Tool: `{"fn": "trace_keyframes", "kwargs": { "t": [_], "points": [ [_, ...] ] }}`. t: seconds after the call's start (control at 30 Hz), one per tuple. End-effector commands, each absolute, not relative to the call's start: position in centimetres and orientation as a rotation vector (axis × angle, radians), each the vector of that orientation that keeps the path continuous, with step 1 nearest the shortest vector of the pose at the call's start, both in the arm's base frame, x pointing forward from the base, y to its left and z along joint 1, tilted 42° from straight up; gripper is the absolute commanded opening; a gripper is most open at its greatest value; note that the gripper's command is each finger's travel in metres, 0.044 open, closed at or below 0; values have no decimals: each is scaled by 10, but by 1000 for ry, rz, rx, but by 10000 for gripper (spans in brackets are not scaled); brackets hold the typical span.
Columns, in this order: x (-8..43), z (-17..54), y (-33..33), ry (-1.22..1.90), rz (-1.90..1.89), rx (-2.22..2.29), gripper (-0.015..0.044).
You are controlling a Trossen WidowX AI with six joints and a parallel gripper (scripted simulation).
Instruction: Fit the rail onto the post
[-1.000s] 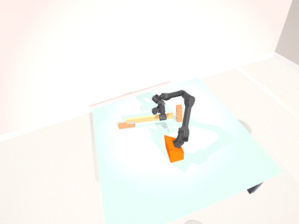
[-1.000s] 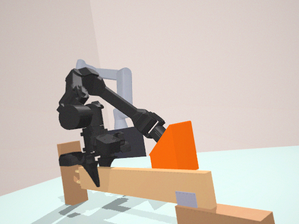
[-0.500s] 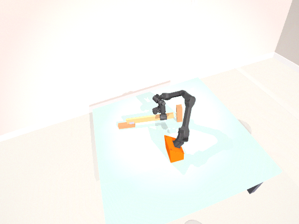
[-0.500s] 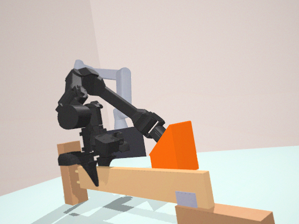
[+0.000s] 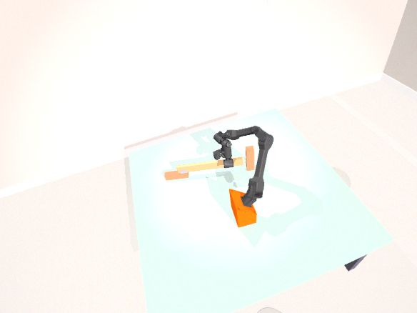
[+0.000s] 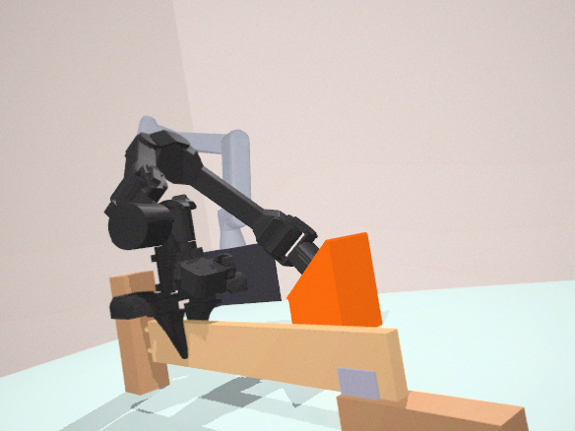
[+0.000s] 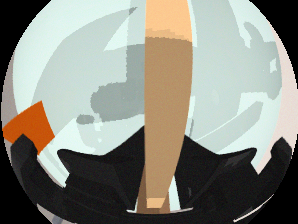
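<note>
The long wooden rail (image 5: 200, 166) (image 6: 276, 349) (image 7: 167, 90) is raised off the table at its near end and looks about level. Its far end sits at the grey bracket (image 5: 183, 171) (image 6: 358, 383) on the footboard block (image 5: 171, 176) (image 6: 463, 410). My gripper (image 5: 228, 164) (image 6: 191, 337) (image 7: 157, 129) is shut on the rail close to its near end, with one finger on each side. The post (image 5: 250, 157) (image 6: 138, 354) stands just beyond that end. Two light pegs (image 6: 150, 350) show in a narrow gap between post and rail. The holes are hidden, so exact alignment cannot be told.
The orange arm base (image 5: 243, 214) (image 6: 340, 290) (image 7: 32, 125) stands on the table (image 5: 186, 264) to one side of the rail. The black arm arches over from it, and its wrist is close to the post in the exterior view.
</note>
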State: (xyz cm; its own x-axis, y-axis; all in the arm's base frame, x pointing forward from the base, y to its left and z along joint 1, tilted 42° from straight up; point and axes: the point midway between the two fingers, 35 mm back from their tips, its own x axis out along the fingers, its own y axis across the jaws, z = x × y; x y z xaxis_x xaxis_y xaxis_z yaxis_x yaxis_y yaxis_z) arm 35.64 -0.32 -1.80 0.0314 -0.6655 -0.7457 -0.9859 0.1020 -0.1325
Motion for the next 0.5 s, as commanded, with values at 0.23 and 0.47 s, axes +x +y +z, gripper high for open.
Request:
{"fn": "trace_keyframes", "kwargs": {
  "t": [0.23,0.47],
  "points": [
    [356,-16,-6,1701,603,-1634,0],
    [355,-15,-8,1701,603,-1634,0]
  ]
}}
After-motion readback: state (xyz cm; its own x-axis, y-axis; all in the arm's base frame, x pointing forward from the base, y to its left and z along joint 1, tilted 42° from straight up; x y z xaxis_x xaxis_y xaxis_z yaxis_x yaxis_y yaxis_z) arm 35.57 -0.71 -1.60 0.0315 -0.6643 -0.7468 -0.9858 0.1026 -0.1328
